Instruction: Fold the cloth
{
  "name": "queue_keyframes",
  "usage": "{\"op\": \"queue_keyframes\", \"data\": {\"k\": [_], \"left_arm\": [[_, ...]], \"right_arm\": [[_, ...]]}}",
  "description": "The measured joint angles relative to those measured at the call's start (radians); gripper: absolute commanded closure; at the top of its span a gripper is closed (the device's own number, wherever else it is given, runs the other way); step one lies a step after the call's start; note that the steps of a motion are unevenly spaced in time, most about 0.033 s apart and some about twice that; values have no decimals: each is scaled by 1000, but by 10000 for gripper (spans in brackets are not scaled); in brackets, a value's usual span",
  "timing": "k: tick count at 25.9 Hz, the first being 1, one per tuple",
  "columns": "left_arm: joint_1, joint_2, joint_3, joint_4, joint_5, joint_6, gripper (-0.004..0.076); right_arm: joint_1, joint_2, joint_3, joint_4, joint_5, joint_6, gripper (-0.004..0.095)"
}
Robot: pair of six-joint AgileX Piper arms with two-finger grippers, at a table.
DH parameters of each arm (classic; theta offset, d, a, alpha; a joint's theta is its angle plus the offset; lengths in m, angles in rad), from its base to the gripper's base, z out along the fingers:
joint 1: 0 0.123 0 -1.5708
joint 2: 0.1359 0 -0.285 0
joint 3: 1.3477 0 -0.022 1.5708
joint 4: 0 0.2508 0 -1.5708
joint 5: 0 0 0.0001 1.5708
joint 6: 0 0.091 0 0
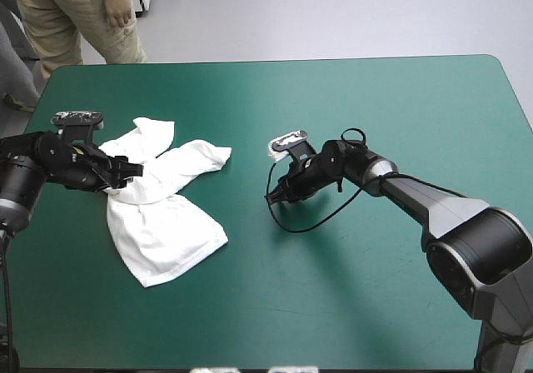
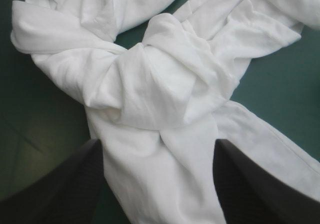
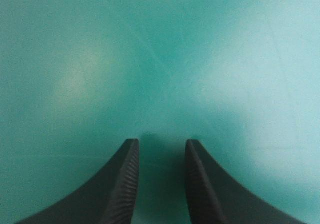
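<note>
Teal-green cover spans the tabletop [image 1: 375,98], most of it bare; the white T-shirt [image 1: 162,215] lies crumpled on the left part, nearer the middle than the left edge; its cloth is gathered and twisted into a narrow waist, with two rumpled lobes reaching toward the far edge and the middle, and a broader, flatter part spread toward the near edge. The left end effector [image 1: 132,171] sits raised above that twisted waist; in the left wrist view its black fingers [image 2: 75,184] stand wide apart, with white fabric lying between and ahead of them; they are not clamped on it. The right end effector [image 1: 279,191] is near the middle of the tabletop, clear of the T-shirt and to its right, tilted down toward the cover; its fingers [image 3: 125,174] are parted by a narrow gap, with only bare teal-green cover between and ahead of them; it holds nothing.
</note>
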Motion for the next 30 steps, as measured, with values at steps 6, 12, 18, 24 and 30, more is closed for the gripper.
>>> {"op": "queue_keyframes", "data": {"k": [6, 12, 18, 24, 30], "left_arm": [[0, 0, 0, 1, 0, 0, 267], [0, 0, 0, 1, 1, 0, 267], [0, 0, 0, 1, 3, 0, 267], [0, 0, 0, 1, 3, 0, 267], [0, 0, 0, 1, 3, 0, 267]], "right_arm": [[0, 0, 0, 0, 0, 0, 607], [0, 0, 0, 0, 0, 0, 607], [0, 0, 0, 0, 0, 0, 607], [0, -8, -2, -4, 10, 0, 607], [-50, -285, 2, -115, 94, 68, 607]]}}
